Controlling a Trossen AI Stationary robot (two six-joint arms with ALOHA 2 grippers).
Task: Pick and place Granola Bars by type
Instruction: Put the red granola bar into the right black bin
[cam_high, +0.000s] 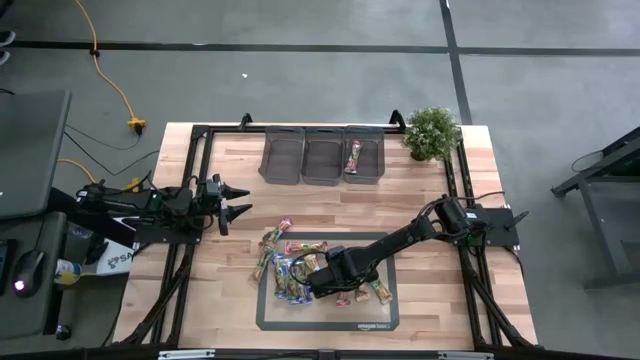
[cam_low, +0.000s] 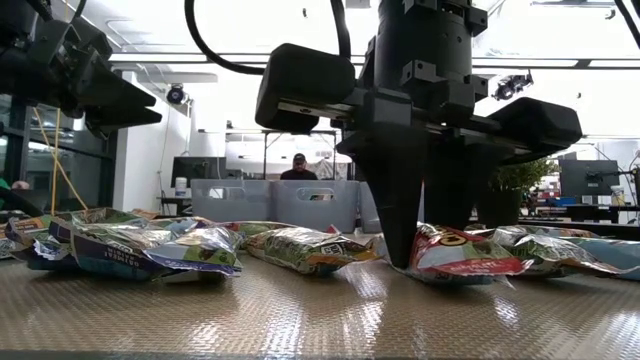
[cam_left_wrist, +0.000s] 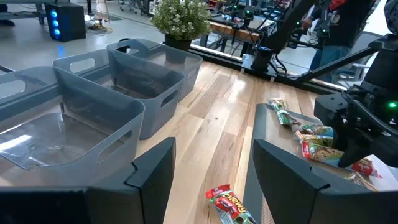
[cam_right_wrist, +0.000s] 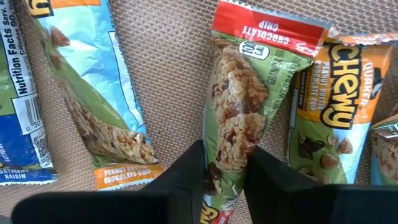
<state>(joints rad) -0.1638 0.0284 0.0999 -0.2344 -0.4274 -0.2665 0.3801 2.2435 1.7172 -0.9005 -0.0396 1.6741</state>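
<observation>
Several Granola Bars (cam_high: 290, 268) lie in a loose pile on a dark mat (cam_high: 390, 318); their wrappers are blue, green and tan, or red. My right gripper (cam_high: 322, 282) stands over the pile, pointing down, shut on one green bar with a red end (cam_right_wrist: 249, 81). In the low view that gripper (cam_low: 425, 245) comes down onto the red-printed bar (cam_low: 465, 258). My left gripper (cam_high: 240, 200) hangs open above the bare wood to the left of the pile, touching nothing. One red bar (cam_high: 354, 155) lies in the right bin. My right gripper pinches the green bar by its two long edges (cam_right_wrist: 227, 134), back from the red "chocolate chip" end. The fingers (cam_right_wrist: 186, 180) come from above, pointing down, one on either side of the bar. The wrapper narrows between them. The bar still lies flat on the mat.
Three grey bins (cam_high: 323, 157) stand side by side at the far edge, with a potted plant (cam_high: 432, 132) to their right. A single red bar (cam_left_wrist: 230, 205) lies on the wood near the left gripper. Black frame rails run along both table sides. A person stands in the room beyond.
</observation>
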